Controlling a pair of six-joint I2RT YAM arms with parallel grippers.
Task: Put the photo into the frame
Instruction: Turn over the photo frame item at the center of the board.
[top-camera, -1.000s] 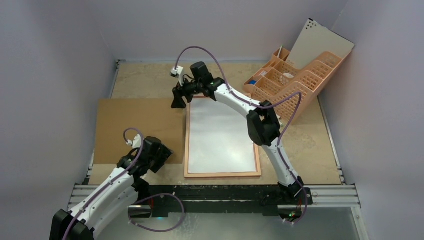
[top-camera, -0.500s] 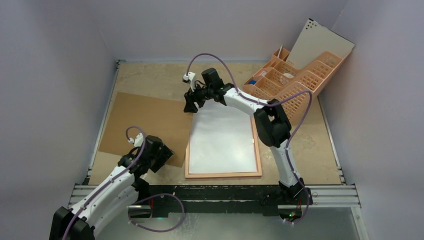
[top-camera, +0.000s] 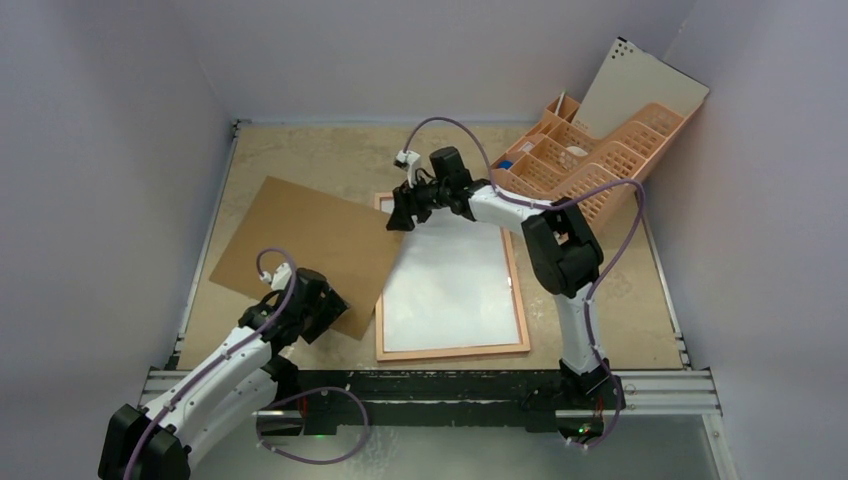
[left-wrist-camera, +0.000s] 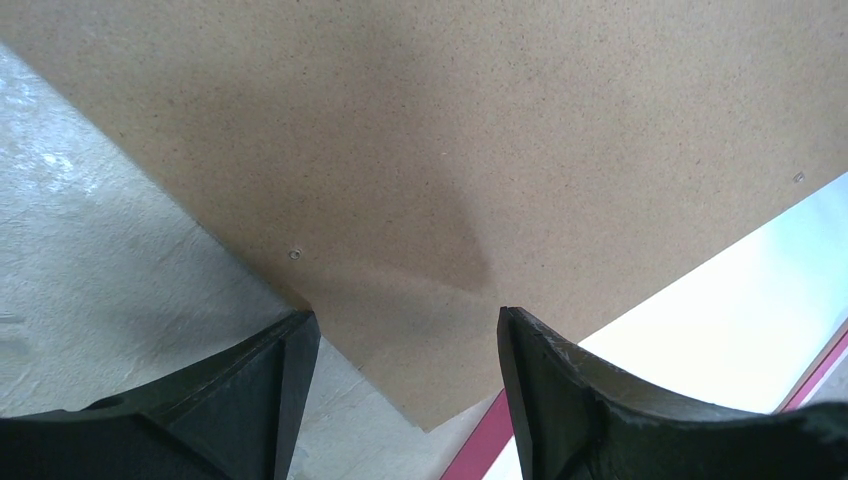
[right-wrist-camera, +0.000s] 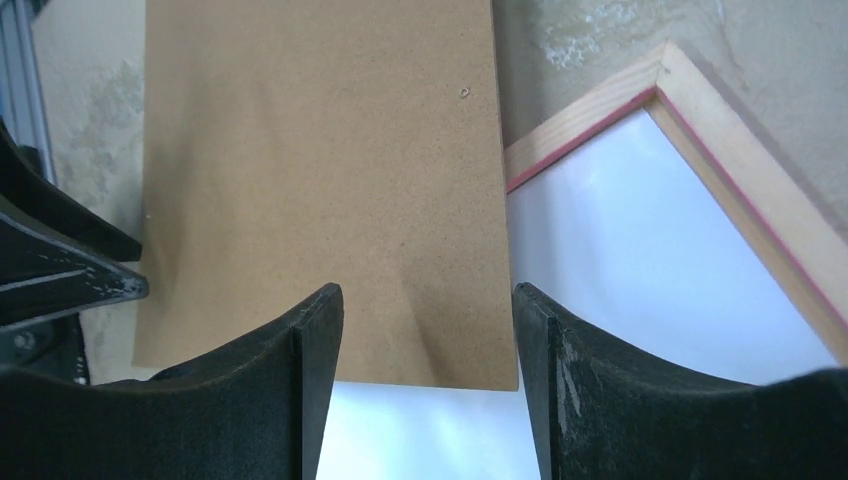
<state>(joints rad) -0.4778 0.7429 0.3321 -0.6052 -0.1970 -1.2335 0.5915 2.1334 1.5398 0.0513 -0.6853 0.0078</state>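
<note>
**Both grippers spread open at the brown board, which now overlaps the frame's left side**

The right gripper (top-camera: 404, 218) hangs over the far-left corner of the frame (top-camera: 455, 351). Its jaws are wide apart above the far corner of the backing board (top-camera: 300, 250), and they pinch nothing. I cannot tell whether its fingertips press on the board. The left gripper (top-camera: 337, 303) is just left of the frame's near-left part, equally wide over the board's near corner and empty. The photo (top-camera: 450, 285) lies white side up inside the frame, which is reverse side up. A second ago the board lay square, just left of the frame. It has since swung round and covers part of the frame's left rail and the photo's edge. The right gripper has slid rightward along the far rail, and the frame has skewed slightly.
</note>
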